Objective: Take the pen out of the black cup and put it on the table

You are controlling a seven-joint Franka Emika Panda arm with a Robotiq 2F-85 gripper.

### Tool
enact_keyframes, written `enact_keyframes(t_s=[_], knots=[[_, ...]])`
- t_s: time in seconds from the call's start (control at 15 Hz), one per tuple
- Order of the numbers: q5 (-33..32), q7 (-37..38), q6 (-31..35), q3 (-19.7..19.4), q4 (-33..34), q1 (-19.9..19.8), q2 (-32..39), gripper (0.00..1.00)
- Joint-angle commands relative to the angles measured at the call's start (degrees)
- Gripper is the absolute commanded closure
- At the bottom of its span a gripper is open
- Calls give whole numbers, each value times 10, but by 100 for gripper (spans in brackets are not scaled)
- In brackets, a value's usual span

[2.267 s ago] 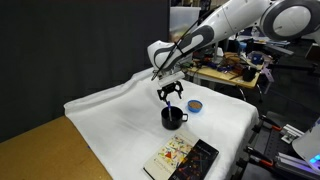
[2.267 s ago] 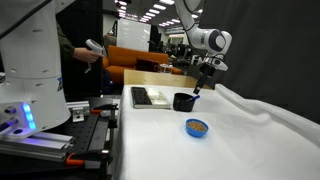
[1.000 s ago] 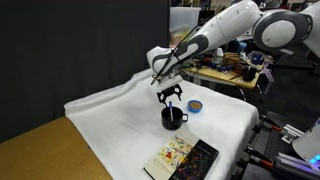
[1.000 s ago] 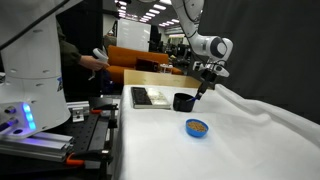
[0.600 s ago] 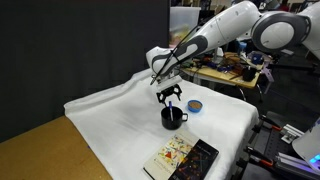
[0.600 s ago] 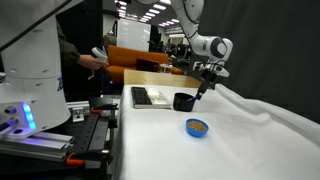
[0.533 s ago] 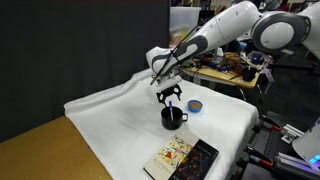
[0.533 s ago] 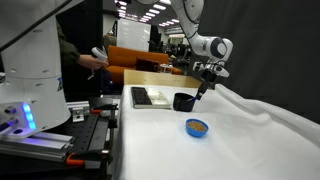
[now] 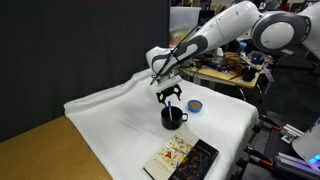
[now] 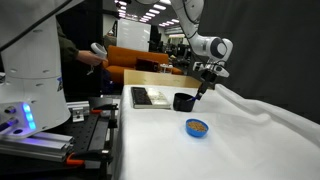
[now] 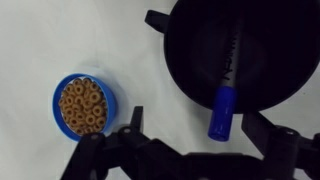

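Observation:
The black cup (image 9: 173, 116) (image 10: 184, 101) (image 11: 235, 55) stands on the white-draped table (image 9: 120, 115) (image 10: 250, 135). The pen (image 11: 225, 90) leans inside it, its blue end sticking over the rim toward the gripper in the wrist view. My gripper (image 9: 170, 97) (image 10: 205, 78) (image 11: 198, 128) hangs just above the cup, open, its two fingers spread to either side of the pen's blue end with nothing between them touching.
A small blue dish of orange rings (image 9: 196, 104) (image 10: 197, 127) (image 11: 84, 105) sits beside the cup. A black-edged book with a colourful cover (image 9: 182, 158) (image 10: 152, 97) lies near the table's edge. Tan wood (image 9: 40, 150) shows at one corner. Benches and equipment stand behind.

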Motion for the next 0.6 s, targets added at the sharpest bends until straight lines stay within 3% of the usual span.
enact_keyframes(t_s=[0.0, 0.53], knots=[[-4, 2, 1, 1, -3, 2, -7, 0], [-3, -1, -3, 1, -12, 1, -32, 0]])
